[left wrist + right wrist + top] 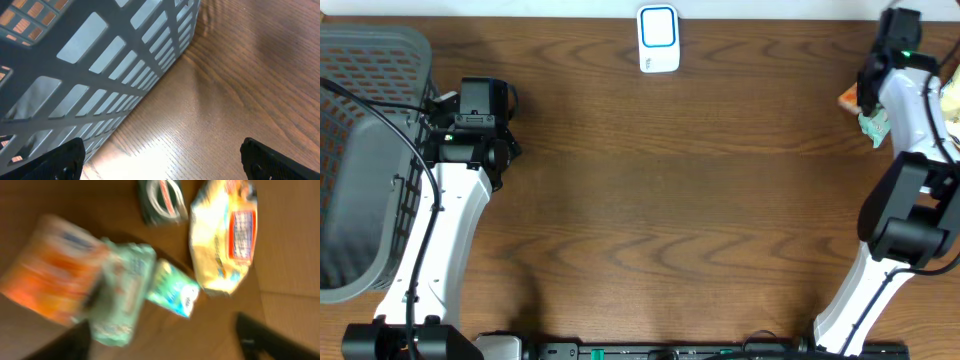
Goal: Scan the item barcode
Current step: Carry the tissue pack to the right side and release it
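Our left tool (161, 160) spread wide beside the grey basket (100, 75), our right tool (167, 337) apart over a blurred orange packet (47, 275) and green packet (122, 302) on the worktop (670, 200), white scanner (658, 38) well apart

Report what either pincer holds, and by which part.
Nothing: the left pincer gapes empty beside the basket; the right pincer gapes empty above the packets.
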{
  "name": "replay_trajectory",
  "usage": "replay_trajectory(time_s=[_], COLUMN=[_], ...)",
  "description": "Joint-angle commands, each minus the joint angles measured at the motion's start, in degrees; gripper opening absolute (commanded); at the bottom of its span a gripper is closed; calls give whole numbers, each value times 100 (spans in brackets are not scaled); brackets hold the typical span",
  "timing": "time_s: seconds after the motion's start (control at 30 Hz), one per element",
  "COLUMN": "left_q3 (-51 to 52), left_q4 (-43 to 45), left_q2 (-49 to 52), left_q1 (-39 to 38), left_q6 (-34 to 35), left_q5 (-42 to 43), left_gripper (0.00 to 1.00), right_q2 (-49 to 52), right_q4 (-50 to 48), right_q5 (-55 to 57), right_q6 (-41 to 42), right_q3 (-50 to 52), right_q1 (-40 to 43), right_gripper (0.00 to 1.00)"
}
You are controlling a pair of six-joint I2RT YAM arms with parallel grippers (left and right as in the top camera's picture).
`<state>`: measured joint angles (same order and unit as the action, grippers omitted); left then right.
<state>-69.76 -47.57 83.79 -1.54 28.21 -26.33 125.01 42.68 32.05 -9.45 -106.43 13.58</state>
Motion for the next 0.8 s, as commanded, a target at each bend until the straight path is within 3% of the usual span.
replay_trajectory(time_s=[0.0,0.2,0.3,0.53,0.77], left_q3=[15,15,15,15,15], left_q4=[-15,-15,-17,-15,-15], left_q2=[24,24,22,24,24], left_q1=[24,24,24,24,24], left_q6=[-74,-74,-74,-74,-74], left_q5=[-136,-136,-136,-136,-136], left_gripper=[98,98,98,98,98], right_q2=[-221,-964,-1523,-3023,-4332], right_q4=[175,216,348,1956,2898], right_q5=[76,-216,-977,-3335,-4006], right_q6=[474,693,909,1027,916], right_q3=[-4,-4,-4,-4,527], right_q1=[37,-98,-216,-468,-793], right_gripper=[99,99,99,99,99])
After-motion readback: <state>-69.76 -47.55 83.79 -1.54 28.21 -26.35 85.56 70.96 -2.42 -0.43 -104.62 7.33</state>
